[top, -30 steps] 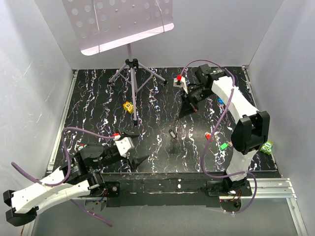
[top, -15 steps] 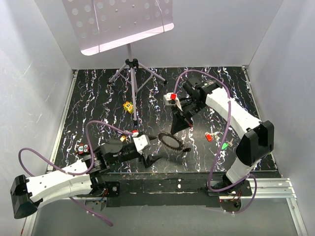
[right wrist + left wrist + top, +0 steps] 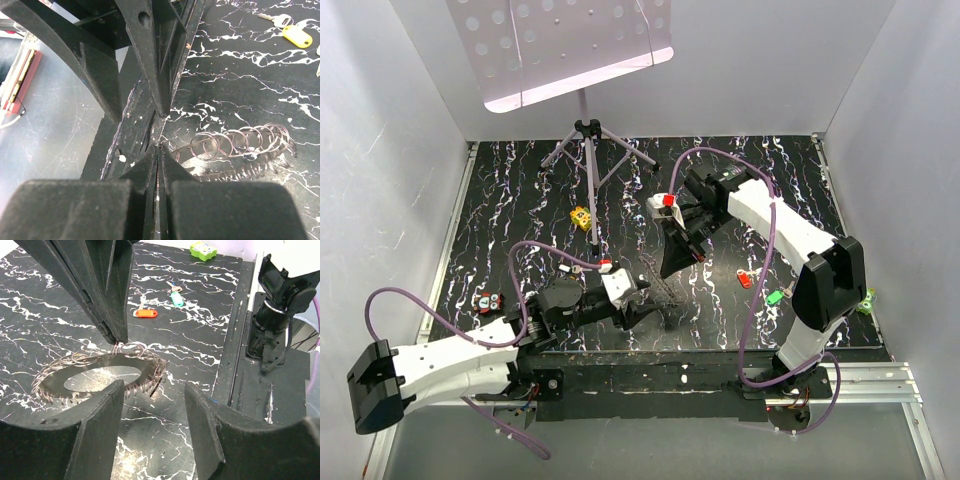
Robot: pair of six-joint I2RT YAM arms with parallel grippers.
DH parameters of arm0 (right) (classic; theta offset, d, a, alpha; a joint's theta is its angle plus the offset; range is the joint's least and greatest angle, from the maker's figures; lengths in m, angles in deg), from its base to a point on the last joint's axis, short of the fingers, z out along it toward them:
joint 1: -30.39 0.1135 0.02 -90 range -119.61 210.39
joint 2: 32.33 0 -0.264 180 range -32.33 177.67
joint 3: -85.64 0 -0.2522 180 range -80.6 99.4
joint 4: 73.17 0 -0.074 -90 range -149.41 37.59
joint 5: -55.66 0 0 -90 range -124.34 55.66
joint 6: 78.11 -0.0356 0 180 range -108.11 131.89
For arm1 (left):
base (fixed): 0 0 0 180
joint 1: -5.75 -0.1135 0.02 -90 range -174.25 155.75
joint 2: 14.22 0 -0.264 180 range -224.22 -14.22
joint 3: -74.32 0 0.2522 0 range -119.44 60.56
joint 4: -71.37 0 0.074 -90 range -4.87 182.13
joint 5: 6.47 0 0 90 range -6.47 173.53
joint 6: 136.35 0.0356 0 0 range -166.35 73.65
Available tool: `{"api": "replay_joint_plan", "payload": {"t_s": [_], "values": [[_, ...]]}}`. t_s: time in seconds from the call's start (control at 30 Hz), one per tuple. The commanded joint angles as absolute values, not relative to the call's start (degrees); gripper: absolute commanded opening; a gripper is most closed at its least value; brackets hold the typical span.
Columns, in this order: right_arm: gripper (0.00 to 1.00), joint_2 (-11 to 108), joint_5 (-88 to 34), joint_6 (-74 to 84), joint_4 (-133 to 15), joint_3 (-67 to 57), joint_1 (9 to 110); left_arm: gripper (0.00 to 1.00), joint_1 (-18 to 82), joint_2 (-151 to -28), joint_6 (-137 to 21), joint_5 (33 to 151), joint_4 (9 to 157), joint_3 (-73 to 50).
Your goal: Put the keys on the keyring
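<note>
The keyring [image 3: 663, 290], a dark ring strung with several small wire loops, hangs tilted well above the table near the front middle. My right gripper [image 3: 667, 271] is shut on one wire loop at its upper edge, which shows clearly in the right wrist view [image 3: 159, 148]. The left wrist view shows the keyring [image 3: 95, 375] and the right gripper's tips [image 3: 117, 337] on it. My left gripper [image 3: 155, 390] is open, its fingers partly closed in, just short of the ring's near edge with nothing between them. A red key [image 3: 747, 277] and a green key [image 3: 777, 296] lie to the right.
A music stand's tripod [image 3: 585, 150] stands at the back. A yellow block [image 3: 582, 216] lies left of centre and a green block [image 3: 865, 300] at the right edge. More keys [image 3: 490, 300] lie at the left. The black base rail [image 3: 650, 365] runs along the front.
The right gripper carried the keyring a little forward and to the left. The left arm swung right to meet it, and its jaws narrowed.
</note>
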State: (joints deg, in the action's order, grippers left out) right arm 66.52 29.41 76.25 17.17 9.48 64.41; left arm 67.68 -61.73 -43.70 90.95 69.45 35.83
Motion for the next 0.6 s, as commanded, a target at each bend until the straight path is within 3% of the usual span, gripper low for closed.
{"api": "replay_joint_plan", "payload": {"t_s": [0.0,0.57], "values": [[0.01,66.63,33.34,78.16,29.8,9.4,65.02,0.47,67.45,-62.91,-42.49,89.07,65.44,35.87],[0.01,67.51,33.52,79.39,31.03,9.22,65.54,0.38,67.45,-67.22,-40.55,84.41,61.49,35.16]]}}
